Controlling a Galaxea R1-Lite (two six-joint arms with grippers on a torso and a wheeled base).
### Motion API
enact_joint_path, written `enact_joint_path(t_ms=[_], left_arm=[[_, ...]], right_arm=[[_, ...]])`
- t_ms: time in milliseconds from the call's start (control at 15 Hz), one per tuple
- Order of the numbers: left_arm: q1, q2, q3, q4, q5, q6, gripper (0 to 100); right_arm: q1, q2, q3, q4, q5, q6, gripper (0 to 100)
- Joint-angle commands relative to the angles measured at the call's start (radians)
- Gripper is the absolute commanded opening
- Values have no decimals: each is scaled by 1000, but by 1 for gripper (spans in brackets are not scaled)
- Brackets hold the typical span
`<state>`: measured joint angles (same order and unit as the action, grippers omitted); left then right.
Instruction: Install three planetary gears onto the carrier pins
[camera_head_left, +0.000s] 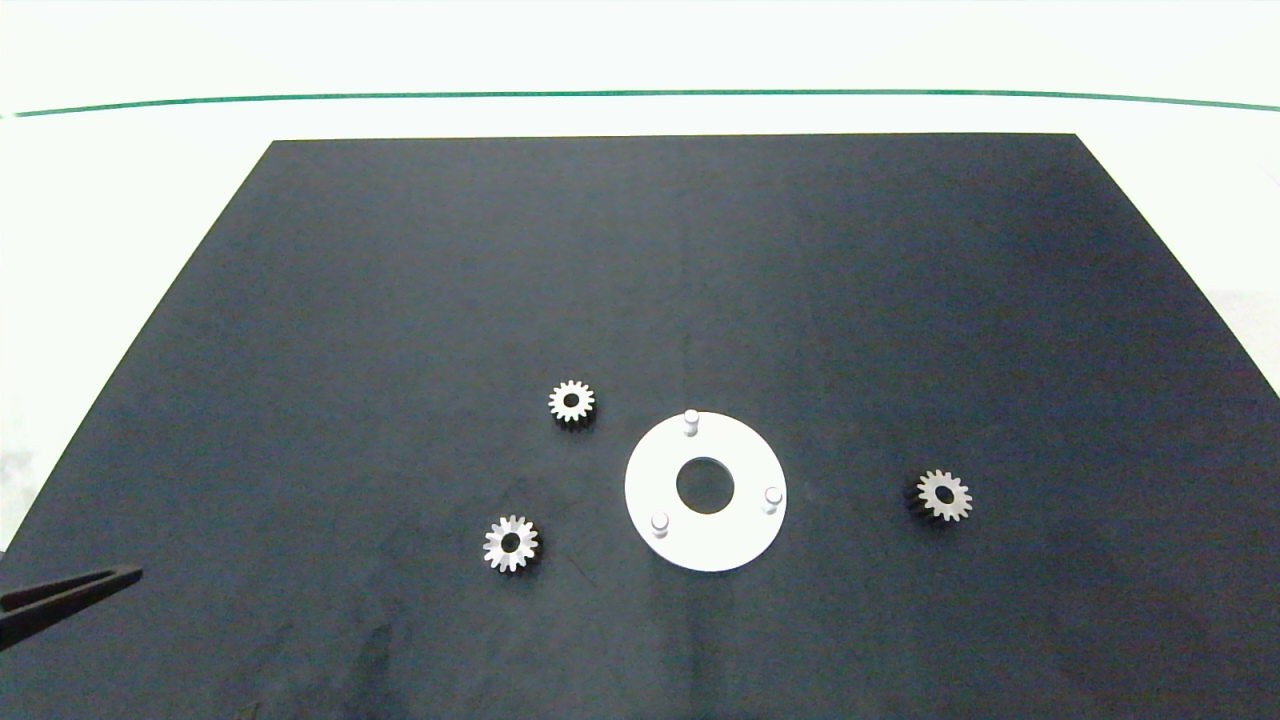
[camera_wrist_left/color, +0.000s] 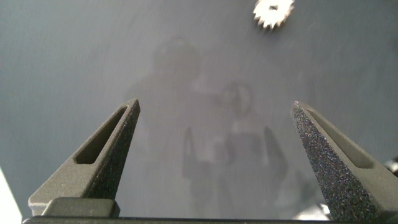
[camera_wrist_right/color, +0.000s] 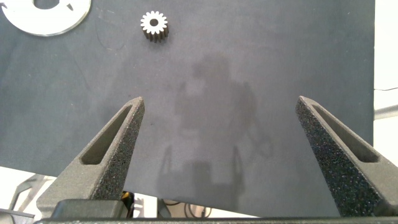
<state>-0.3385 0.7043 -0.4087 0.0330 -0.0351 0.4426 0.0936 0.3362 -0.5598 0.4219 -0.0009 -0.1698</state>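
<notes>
The white carrier disc lies flat on the black mat, and its three carrier pins are all bare. Three planetary gears lie flat on the mat around it. One gear is at the disc's far left, one gear at its near left, and one gear to its right. My left gripper is open and empty above the mat's near left corner, where one of its fingers shows. My right gripper is open and empty, out of the head view. It faces the right-hand gear and the disc's edge.
The black mat covers most of the white table, which has a green line along the far side. The left wrist view catches a gear at the picture's edge. Nothing else lies on the mat.
</notes>
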Motion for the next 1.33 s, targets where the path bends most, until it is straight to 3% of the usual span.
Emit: enact_joint_path(t_ms=[67,267,467,600,867,1067,1200,1333], left_arm=[[-186,294,-107,-68,58,36,100],[-270,399,-171,-70,92,35,100],[-352,521,-223,-71,158,35,100],[-392,601,-255,-74,182,33,100],[-418,707,-305,-74,198,31,100],[-419,798,-335,-79,199,-1,100],[-421,830,-334,-82,235,1,100],[-419,844,-360,-82,242,2,100]], right_arm=[[1,14,-2,1,1,0,100],[0,14,-2,3,-2,0,100],[0,20,-8,-3,-5,0,100],[0,26,-20,-3,-5,-2,100],[3,26,-19,-2,-1,-2,100],[6,32,-20,-5,1,-2,100],[9,29,-22,-5,1,-2,100],[9,24,-25,-2,1,-2,100]])
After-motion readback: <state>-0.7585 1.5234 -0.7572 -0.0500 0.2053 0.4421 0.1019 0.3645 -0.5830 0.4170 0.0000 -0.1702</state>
